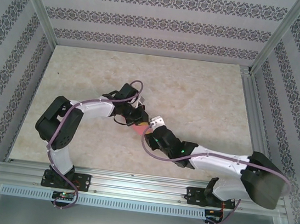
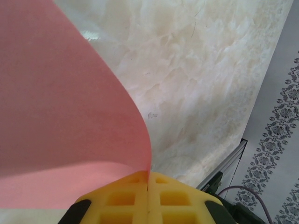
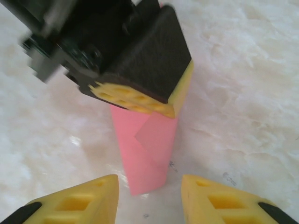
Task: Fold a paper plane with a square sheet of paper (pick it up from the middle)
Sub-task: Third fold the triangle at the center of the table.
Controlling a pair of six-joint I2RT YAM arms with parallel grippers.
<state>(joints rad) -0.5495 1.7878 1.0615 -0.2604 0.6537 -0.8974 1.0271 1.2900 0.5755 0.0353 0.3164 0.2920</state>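
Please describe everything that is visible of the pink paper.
The pink paper is thin, plain and matte, folded into a narrow strip with one diagonal flap. It hangs over the marble-look table, pinched at its top by the shut left fingers. The open right fingers flank its lower end without touching.

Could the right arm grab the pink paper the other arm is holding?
Probably yes. The right pincer is open, with a finger on either side of the free end of the pink paper and nothing in between. The left pincer is shut on the other end.
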